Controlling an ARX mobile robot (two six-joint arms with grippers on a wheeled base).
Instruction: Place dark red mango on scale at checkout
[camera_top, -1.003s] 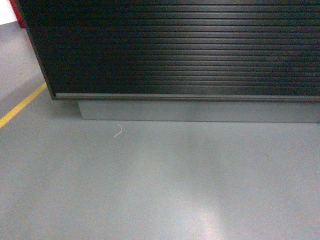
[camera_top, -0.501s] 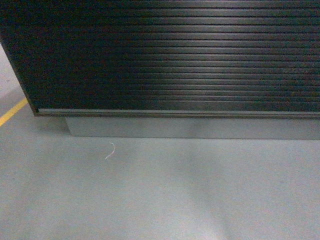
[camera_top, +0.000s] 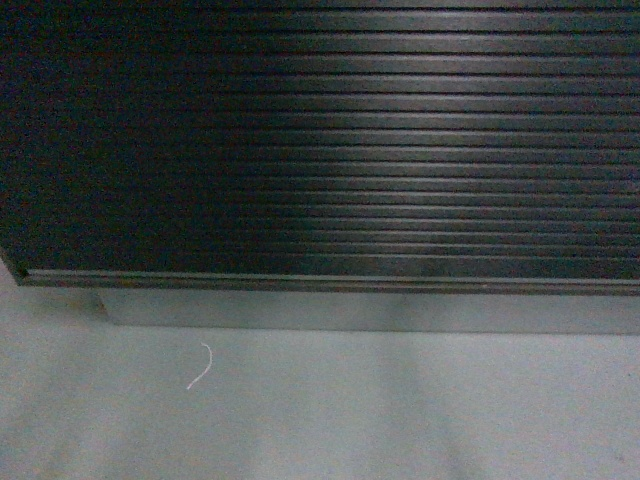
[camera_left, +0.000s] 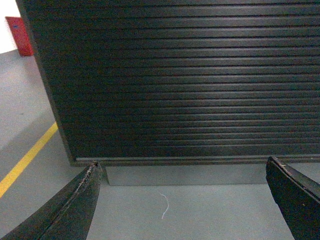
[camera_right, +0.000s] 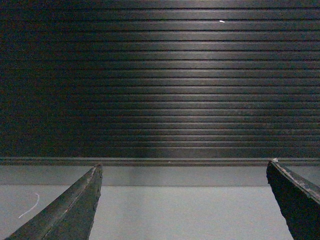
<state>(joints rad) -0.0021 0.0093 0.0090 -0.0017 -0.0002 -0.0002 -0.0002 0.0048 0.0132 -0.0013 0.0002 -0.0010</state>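
Clearly little of the task shows as done: no mango and no scale appear in any view, so neither can be placed from these pictures. The head view is filled by the ribbed front of the counter (camera_top: 400, 150), with its grey base (camera_top: 350, 310) below and the floor (camera_top: 400, 420) in front, where a small white thread (camera_top: 200, 366) lies near the base's left end.

The left hand (camera_left: 182, 200) is released, its two dark fingers (camera_left: 70, 205) spread wide at the bottom corners of its view with nothing between them but floor and thread. The right hand (camera_right: 182, 200) is likewise spread and holds nothing. Both point at the counter's front panel, low down, near its bottom edge.

So the fruit is in neither hand, and where it lies relative to them cannot be told. Judging from this, finding and picking the mango, reaching the countertop and setting it on the scale are all left.
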